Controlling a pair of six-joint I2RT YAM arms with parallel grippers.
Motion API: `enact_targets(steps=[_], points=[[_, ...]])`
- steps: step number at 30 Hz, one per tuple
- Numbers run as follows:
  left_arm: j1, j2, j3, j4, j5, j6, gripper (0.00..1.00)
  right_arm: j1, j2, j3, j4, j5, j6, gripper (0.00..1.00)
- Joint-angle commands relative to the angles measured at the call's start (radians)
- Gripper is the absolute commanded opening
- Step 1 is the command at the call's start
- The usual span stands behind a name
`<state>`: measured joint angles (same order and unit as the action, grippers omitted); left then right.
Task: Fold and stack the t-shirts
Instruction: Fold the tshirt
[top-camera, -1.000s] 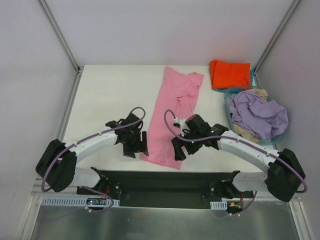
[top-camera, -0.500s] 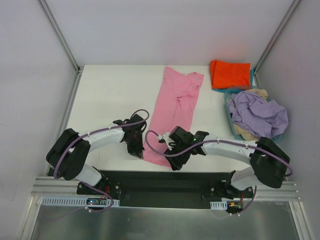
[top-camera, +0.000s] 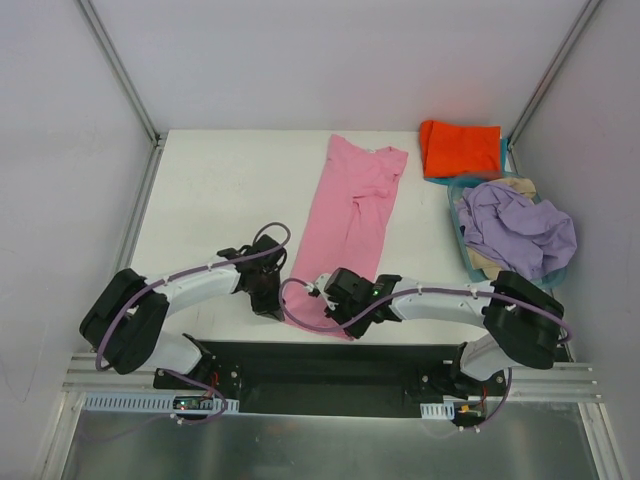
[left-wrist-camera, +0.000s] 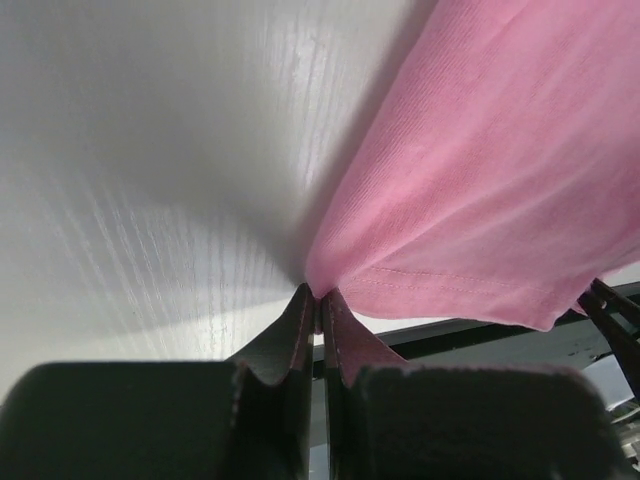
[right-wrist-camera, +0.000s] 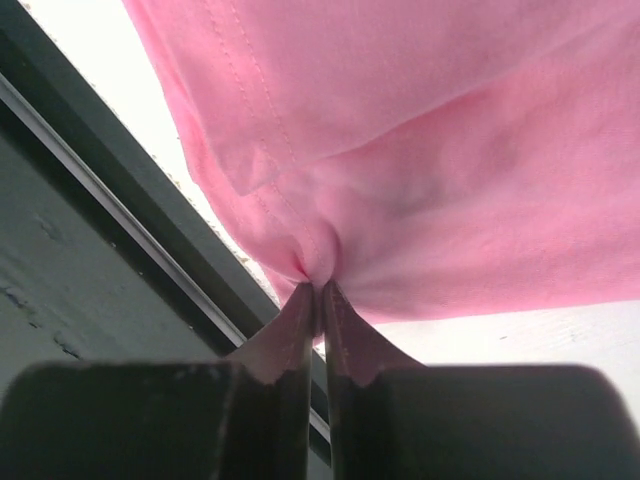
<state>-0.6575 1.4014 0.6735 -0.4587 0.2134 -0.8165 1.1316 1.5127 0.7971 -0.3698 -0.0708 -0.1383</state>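
The pink t-shirt (top-camera: 350, 215) lies as a long narrow strip down the middle of the white table (top-camera: 220, 190), its hem at the near edge. My left gripper (top-camera: 274, 300) is shut on the hem's near-left corner; in the left wrist view the tips (left-wrist-camera: 320, 298) pinch a fold of pink cloth (left-wrist-camera: 480, 200). My right gripper (top-camera: 338, 308) is shut on the hem's near-right corner, and the right wrist view shows pink cloth (right-wrist-camera: 420, 150) bunched at its tips (right-wrist-camera: 320, 290). A folded orange-red t-shirt (top-camera: 458, 148) lies at the back right on a teal one (top-camera: 503, 150).
A light blue basket (top-camera: 456, 205) at the right edge holds a crumpled lavender t-shirt (top-camera: 515, 228) over a beige one (top-camera: 488, 262). The black base rail (top-camera: 330, 365) runs just below the table's near edge, close under both grippers.
Both arms have drawn in and dropped to the pink shirt's near hem. Both grippers, open a second ago, have shut on its two corners.
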Motion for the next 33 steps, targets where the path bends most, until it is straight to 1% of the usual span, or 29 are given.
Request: enact_targets(steps=[1, 4, 6, 9, 11, 12, 15, 18, 19, 20, 22, 23, 25, 26, 28, 31, 33], points=[[-0.001, -0.050, -0.054, -0.020, -0.034, -0.038, 0.00, 0.060, 0.011, -0.004, -0.040, 0.065, 0.060, 0.01], [-0.004, -0.113, -0.083, -0.020, -0.012, -0.056, 0.00, 0.098, -0.068, -0.007, -0.046, 0.042, 0.062, 0.00], [-0.004, -0.183, -0.118, -0.020, -0.006, -0.072, 0.00, 0.118, -0.138, -0.013, -0.040, 0.040, 0.055, 0.01], [-0.002, -0.278, -0.134, -0.021, 0.029, -0.092, 0.00, 0.117, -0.219, -0.010, -0.044, 0.049, 0.043, 0.01], [-0.004, -0.338, -0.118, -0.020, 0.032, -0.092, 0.00, 0.119, -0.252, 0.005, -0.053, 0.065, 0.032, 0.01], [-0.004, -0.353, -0.109, -0.020, 0.027, -0.090, 0.00, 0.116, -0.272, 0.013, -0.070, 0.148, 0.035, 0.01], [-0.004, -0.369, -0.046, -0.021, -0.032, -0.070, 0.00, 0.093, -0.276, 0.050, -0.121, 0.244, 0.013, 0.01], [-0.004, -0.311, 0.070, -0.018, -0.075, -0.021, 0.00, 0.045, -0.275, 0.094, -0.155, 0.298, -0.007, 0.01], [-0.004, -0.262, 0.105, -0.018, -0.083, -0.007, 0.00, 0.030, -0.276, 0.102, -0.152, 0.307, -0.015, 0.00], [-0.004, -0.237, 0.173, -0.017, -0.094, 0.006, 0.00, -0.004, -0.276, 0.119, -0.149, 0.350, -0.020, 0.01], [-0.001, -0.152, 0.233, -0.017, -0.133, 0.039, 0.00, -0.038, -0.270, 0.140, -0.135, 0.432, -0.030, 0.01], [0.004, -0.121, 0.291, -0.017, -0.141, 0.048, 0.00, -0.079, -0.258, 0.168, -0.126, 0.484, -0.046, 0.01], [0.028, -0.029, 0.355, -0.017, -0.112, 0.077, 0.00, -0.121, -0.250, 0.191, -0.107, 0.509, -0.066, 0.01], [0.035, 0.002, 0.421, -0.017, -0.105, 0.085, 0.00, -0.163, -0.244, 0.200, -0.081, 0.499, -0.081, 0.01], [0.053, 0.078, 0.512, -0.017, -0.100, 0.114, 0.00, -0.200, -0.237, 0.224, -0.055, 0.490, -0.121, 0.00], [0.082, 0.166, 0.618, -0.018, -0.079, 0.140, 0.00, -0.271, -0.206, 0.272, -0.037, 0.462, -0.165, 0.01], [0.116, 0.203, 0.662, -0.017, -0.065, 0.148, 0.00, -0.328, -0.175, 0.304, -0.029, 0.424, -0.191, 0.01]])
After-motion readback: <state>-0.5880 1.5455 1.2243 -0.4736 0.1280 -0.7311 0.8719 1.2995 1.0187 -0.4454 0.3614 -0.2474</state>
